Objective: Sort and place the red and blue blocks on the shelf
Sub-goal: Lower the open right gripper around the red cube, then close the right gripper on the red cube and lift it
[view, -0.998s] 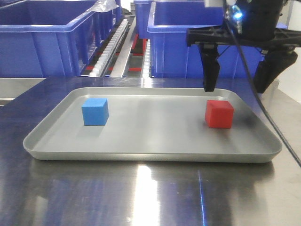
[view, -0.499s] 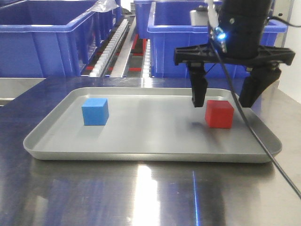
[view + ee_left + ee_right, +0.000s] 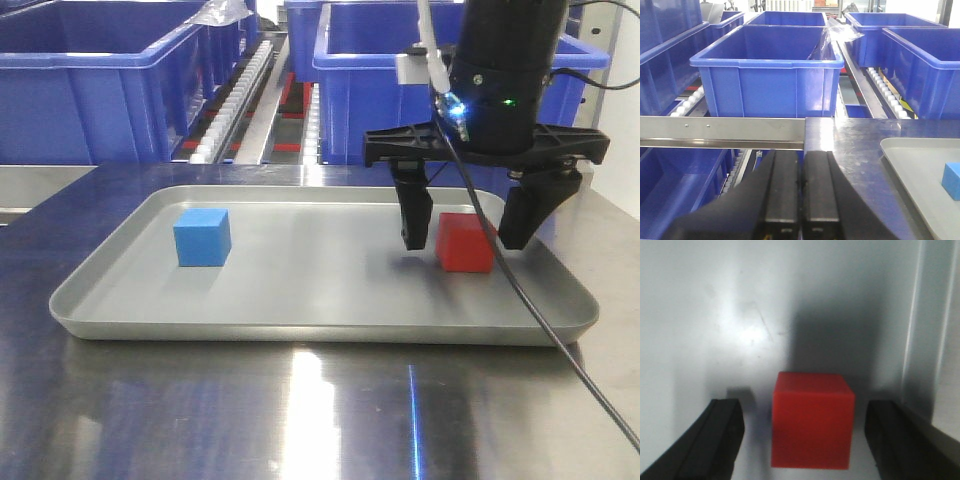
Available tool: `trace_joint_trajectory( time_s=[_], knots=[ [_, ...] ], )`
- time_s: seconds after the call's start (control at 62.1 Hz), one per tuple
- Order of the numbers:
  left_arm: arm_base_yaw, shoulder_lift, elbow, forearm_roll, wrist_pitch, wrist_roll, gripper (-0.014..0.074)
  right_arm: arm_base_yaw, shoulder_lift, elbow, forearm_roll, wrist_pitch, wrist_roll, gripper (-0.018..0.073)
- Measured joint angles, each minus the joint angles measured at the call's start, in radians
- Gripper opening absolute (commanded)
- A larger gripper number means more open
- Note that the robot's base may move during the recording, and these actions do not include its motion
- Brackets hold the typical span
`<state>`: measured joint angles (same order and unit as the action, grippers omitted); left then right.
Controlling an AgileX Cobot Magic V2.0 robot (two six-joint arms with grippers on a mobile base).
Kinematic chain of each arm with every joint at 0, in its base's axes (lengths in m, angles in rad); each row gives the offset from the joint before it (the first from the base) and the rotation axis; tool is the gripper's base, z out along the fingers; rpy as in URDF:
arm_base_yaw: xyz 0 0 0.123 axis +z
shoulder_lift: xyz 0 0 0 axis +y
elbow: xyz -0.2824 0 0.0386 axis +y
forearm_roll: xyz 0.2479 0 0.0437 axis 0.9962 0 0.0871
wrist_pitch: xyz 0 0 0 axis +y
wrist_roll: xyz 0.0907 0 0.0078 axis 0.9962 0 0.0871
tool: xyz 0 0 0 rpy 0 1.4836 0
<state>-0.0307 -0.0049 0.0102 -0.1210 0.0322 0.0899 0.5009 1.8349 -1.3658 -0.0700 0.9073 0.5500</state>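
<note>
The red block (image 3: 466, 243) sits on the right side of the grey tray (image 3: 300, 330), at the middle right of the front picture. The right gripper (image 3: 465, 240) hangs over it with its jaws wide apart. One finger is on each side of the block, and neither touches it. The blue block (image 3: 202, 237) sits at the left of the tray, well apart from the red one. The tray lies on a shiny table (image 3: 300, 420). At the top are big blue bins (image 3: 100, 100) on the shelf (image 3: 720, 131). The left gripper (image 3: 801, 165), low in its own picture, has its jaws pressed together with nothing between them.
</note>
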Motion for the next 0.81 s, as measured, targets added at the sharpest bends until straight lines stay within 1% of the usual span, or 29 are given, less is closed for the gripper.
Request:
trace_joint_trajectory(
  time_s=[0.081, 0.129, 0.242, 0.499, 0.66, 0.708, 0.805],
  knots=[
    [0.000, 0.000, 0.000, 0.000, 0.000, 0.000, 0.0125, 0.000, 0.008, 0.000, -0.002, 0.000, 0.002, 0.0461],
    [0.000, 0.000, 0.000, 0.000, 0.000, 0.000, 0.0125, 0.000, 0.012, 0.000, -0.002, 0.000, 0.002, 0.0384],
    [0.000, 0.000, 0.000, 0.000, 0.000, 0.000, 0.0125, 0.000, 0.018, 0.000, -0.004, 0.002, 0.002, 0.0258],
    [0.000, 0.000, 0.000, 0.000, 0.000, 0.000, 0.0125, 0.000, 0.014, 0.000, -0.004, 0.002, 0.002, 0.0060],
    [0.000, 0.000, 0.000, 0.000, 0.000, 0.000, 0.0125, 0.000, -0.030, 0.000, -0.011, -0.003, 0.002, 0.0059],
    [0.000, 0.000, 0.000, 0.000, 0.000, 0.000, 0.0125, -0.011, -0.068, 0.000, -0.022, -0.013, -0.001, 0.0059],
    [0.000, 0.000, 0.000, 0.000, 0.000, 0.000, 0.0125, -0.034, -0.115, 0.000, -0.033, -0.017, -0.040, 0.0059]
  ],
)
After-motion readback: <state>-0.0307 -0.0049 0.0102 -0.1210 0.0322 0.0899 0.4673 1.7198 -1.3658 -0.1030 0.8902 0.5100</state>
